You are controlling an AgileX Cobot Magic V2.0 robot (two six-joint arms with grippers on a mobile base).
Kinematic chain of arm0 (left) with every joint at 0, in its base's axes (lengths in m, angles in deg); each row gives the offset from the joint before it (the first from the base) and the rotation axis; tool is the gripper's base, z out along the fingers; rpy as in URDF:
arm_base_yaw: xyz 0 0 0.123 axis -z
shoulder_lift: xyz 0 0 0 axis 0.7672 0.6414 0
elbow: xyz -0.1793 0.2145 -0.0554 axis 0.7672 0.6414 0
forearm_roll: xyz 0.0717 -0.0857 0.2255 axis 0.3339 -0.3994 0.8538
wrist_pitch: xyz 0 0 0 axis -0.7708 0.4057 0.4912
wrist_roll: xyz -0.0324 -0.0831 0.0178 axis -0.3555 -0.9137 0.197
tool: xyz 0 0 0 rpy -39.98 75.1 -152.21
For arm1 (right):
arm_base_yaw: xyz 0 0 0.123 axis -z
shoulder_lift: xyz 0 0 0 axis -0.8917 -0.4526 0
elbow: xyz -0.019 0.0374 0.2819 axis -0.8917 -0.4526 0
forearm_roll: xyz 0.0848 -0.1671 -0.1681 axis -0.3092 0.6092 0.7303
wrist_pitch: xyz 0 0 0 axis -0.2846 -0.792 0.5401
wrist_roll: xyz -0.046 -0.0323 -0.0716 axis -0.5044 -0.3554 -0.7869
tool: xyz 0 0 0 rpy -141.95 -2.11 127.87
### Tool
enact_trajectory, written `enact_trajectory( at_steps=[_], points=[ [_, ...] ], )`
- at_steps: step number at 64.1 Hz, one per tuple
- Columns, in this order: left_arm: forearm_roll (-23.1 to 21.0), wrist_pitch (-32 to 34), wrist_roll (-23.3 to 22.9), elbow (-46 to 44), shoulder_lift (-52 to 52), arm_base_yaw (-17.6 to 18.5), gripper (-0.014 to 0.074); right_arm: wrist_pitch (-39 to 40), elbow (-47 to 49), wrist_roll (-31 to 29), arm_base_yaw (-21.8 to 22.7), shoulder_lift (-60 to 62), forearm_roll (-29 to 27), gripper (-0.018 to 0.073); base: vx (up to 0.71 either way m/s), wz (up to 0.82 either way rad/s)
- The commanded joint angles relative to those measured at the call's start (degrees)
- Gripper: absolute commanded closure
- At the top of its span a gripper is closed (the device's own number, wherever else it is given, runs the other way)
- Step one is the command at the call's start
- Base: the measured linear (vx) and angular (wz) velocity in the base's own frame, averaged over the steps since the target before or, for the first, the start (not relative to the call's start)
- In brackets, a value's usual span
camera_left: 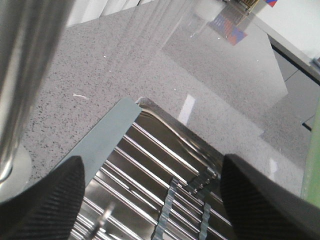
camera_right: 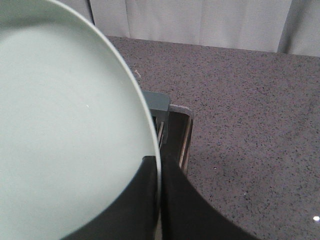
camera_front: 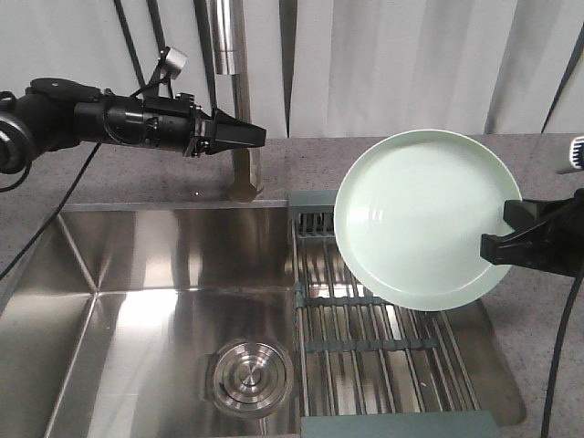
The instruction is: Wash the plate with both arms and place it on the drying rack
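The pale mint-green plate (camera_front: 420,224) hangs tilted on edge above the drying rack (camera_front: 365,319), which spans the right side of the sink. My right gripper (camera_front: 497,239) is shut on the plate's right rim. In the right wrist view the plate (camera_right: 65,125) fills the left half, and the gripper (camera_right: 159,172) has one finger on each face of the rim. My left gripper (camera_front: 248,137) hovers open and empty by the faucet, left of the plate and apart from it. In the left wrist view this gripper (camera_left: 150,165) frames the rack (camera_left: 150,150) rods, with the plate's edge (camera_left: 312,165) at far right.
A steel faucet (camera_front: 233,91) rises behind the sink (camera_front: 137,292), right behind the left gripper. A round steel drain (camera_front: 251,374) lies in the basin floor. Speckled grey counter (camera_front: 529,365) surrounds the sink, with white curtains behind.
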State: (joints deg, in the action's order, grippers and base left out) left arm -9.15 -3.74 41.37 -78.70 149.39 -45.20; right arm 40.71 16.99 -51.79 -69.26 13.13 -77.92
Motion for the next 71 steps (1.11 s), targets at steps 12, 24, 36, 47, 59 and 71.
enact_trajectory(
  at_steps=[12,24,36,47,59,71],
  points=[
    [-5.6,-2.5,-0.9,-4.4,-1.9,0.5,0.0062,3.9,1.7,-0.1,0.2,1.1,-0.3,0.0568,0.0,0.0],
    [-3.8,-2.5,-2.2,-4.4,-1.9,0.9,0.0062,3.9,1.7,-0.1,0.2,1.1,-0.3,0.0568,0.0,0.0],
    [-0.4,-2.5,-3.4,-4.4,-1.9,2.2,0.0062,3.9,1.7,-0.1,0.2,1.1,-0.3,0.0568,0.0,0.0],
    [2.6,-2.5,-6.7,-4.4,-1.9,2.6,0.0062,3.9,1.7,-0.1,0.2,1.1,-0.3,0.0568,0.0,0.0],
    [5.4,-2.5,-7.2,-2.6,-3.9,2.6,0.0062,3.9,1.7,-0.1,0.2,1.1,-0.3,0.0568,0.0,0.0],
    [6.2,-2.5,-1.7,4.9,-8.2,2.9,0.0062,3.9,1.7,-0.1,0.2,1.1,-0.3,0.0568,0.0,0.0]
  ],
)
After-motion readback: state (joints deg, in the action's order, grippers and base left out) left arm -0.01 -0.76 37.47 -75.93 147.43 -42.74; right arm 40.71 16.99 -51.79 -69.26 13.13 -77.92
